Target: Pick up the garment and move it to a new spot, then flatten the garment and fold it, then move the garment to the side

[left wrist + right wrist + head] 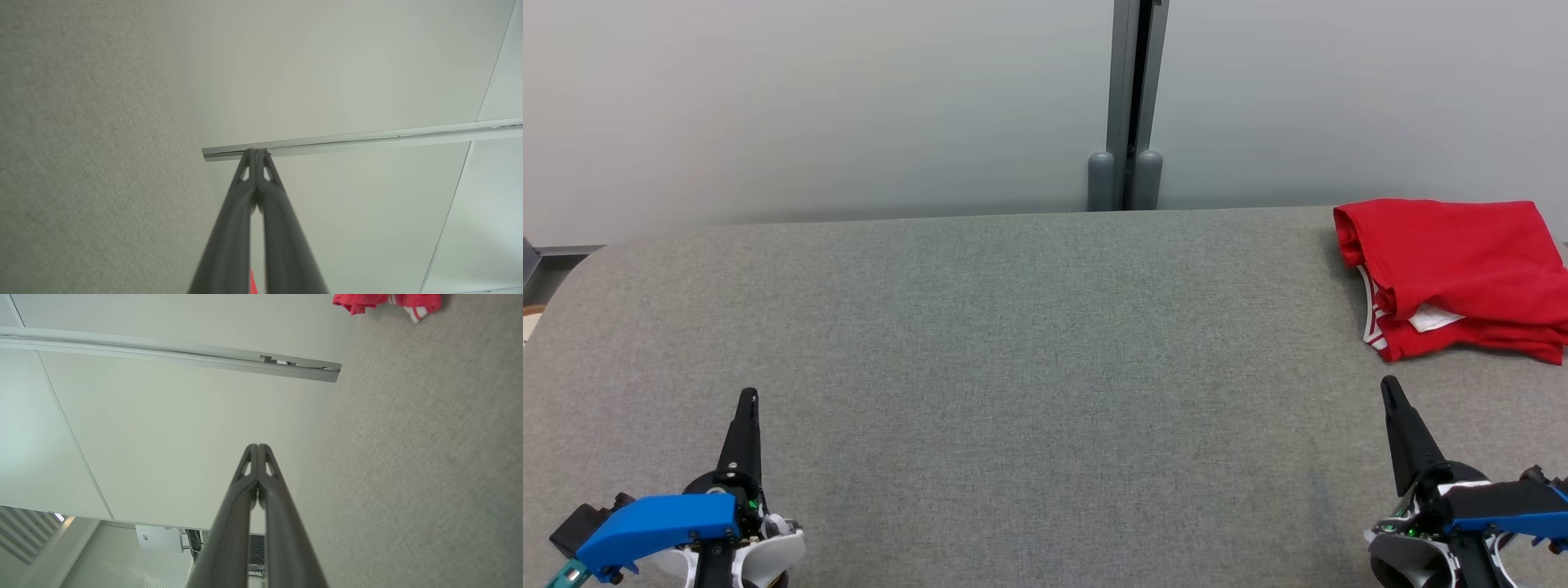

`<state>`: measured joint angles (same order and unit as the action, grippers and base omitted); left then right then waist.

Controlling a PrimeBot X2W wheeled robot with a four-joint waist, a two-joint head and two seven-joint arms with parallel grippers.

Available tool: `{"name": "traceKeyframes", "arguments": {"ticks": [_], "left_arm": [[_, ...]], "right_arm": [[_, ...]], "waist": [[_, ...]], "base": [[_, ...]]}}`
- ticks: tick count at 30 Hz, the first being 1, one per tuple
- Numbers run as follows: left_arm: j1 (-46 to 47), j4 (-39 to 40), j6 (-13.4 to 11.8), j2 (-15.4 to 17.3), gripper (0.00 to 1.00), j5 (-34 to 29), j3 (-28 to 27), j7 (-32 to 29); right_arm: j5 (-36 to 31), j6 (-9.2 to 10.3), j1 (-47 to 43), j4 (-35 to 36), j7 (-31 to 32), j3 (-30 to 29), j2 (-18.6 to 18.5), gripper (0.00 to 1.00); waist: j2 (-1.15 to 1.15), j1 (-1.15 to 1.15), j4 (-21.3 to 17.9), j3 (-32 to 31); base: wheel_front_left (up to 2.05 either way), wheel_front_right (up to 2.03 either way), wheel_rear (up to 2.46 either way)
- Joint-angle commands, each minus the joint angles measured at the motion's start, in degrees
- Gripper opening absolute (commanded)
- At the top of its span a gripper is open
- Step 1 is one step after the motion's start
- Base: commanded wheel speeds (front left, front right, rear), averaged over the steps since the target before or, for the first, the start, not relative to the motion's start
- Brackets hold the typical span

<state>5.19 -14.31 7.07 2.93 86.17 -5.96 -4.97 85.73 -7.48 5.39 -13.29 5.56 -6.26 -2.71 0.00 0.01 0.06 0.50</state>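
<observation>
Head cam looks down across the grey tabletop (1013, 327) toward the wall (768, 98). Both wrist cams sit low, rolled sideways, staring along their fingers (282, 228) at that same wall and tabletop.

The right gripper (258, 447), fingers pressed together, hovers beside grey fabric surface (416, 465); red garment (367, 300) lies at top.

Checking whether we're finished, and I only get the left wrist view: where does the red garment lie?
Observer: The folded red cloth garment lies at the far right of the grey fabric-covered table, near its back edge.
Operator: Is the right gripper on it?
Observer: No, the right gripper is shut, empty, and apart from it, nearer the robot.
Operator: Is the fold tidy?
Observer: Loosely; white striped trim and a white tag show at its left front corner.
</observation>
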Motion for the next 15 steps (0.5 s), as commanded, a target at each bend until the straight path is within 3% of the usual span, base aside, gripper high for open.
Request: {"name": "traceKeyframes", "arguments": {"ticks": [1, 15], "left_arm": [[1.1, 0.4, 0.4, -0.1, 0.00, 1.0, -0.2, -0.4], [1.4, 0.4, 0.7, -0.1, 0.00, 6.3, -0.7, -1.8]], "right_arm": [[1.3, -0.02, 0.7, 0.0, 0.4, -0.2, -0.3, 0.00], [6.8, -0.02, 1.2, -0.9, 1.1, -0.4, -0.3, 0.00]], "waist": [[0.00, -0.01, 0.0, 0.0], [0.00, -0.01, -0.1, -0.3]], "base": [[0.00, 0.00, 0.00], [0.00, 0.00, 0.00]]}}
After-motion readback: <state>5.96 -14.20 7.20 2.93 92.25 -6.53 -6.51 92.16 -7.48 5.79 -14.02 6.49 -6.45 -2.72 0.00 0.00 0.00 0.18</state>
